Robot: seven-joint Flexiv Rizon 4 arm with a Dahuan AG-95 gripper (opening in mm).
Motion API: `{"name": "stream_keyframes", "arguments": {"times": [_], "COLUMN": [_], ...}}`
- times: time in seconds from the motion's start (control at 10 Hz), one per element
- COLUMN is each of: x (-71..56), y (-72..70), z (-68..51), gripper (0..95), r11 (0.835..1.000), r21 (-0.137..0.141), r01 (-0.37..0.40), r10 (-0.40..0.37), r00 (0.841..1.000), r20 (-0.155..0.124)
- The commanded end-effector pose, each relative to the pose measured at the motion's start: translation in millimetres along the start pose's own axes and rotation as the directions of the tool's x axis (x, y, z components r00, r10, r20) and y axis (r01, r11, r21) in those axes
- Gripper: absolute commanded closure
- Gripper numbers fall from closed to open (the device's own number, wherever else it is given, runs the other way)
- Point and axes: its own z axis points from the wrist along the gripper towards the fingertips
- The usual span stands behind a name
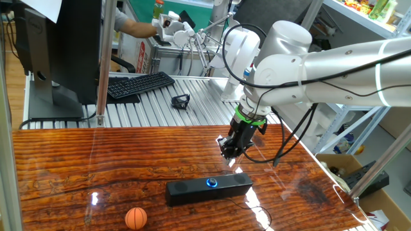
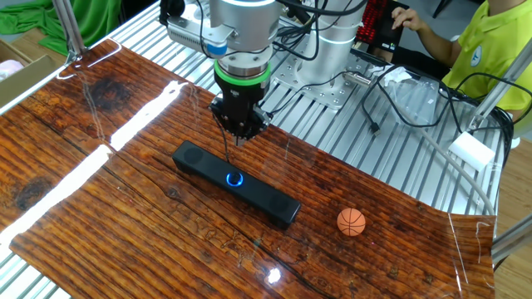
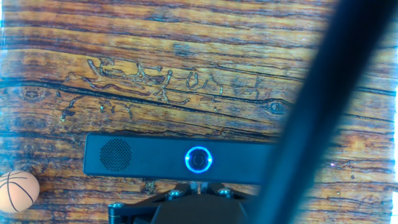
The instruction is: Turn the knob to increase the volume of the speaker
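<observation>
The gripper [image 2: 239,133] hangs above and just behind the knob [image 2: 234,178] of the speaker [image 1: 192,191], apparently lining up, jaws shut.

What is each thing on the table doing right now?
knob: glowing blue, untouched
speaker: lying flat on the wooden table
pincer: hovers above the speaker, holding nothing; shut
mini basketball: resting on the table, apart from the speaker

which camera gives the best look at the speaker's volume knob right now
The hand view: the knob faces the camera, large, its blue ring complete. One fixed view shows it small and oblique below the gripper; the other fixed view shows it small on the speaker.
</observation>
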Motion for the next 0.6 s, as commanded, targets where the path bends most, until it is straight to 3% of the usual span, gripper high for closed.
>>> {"name": "stream_keyframes", "arguments": {"times": [0.1, 0.6], "x": [0.0, 0.5], "y": [0.1, 2.4], "z": [0.5, 7.4], "gripper": [95.0, 95.0], "r11": [1.0, 1.0], "r21": [0.0, -0.001], "r01": [0.004, 0.016], "r10": [-0.004, -0.016], "r00": [1.0, 1.0], "r20": [0.001, 0.001]}}
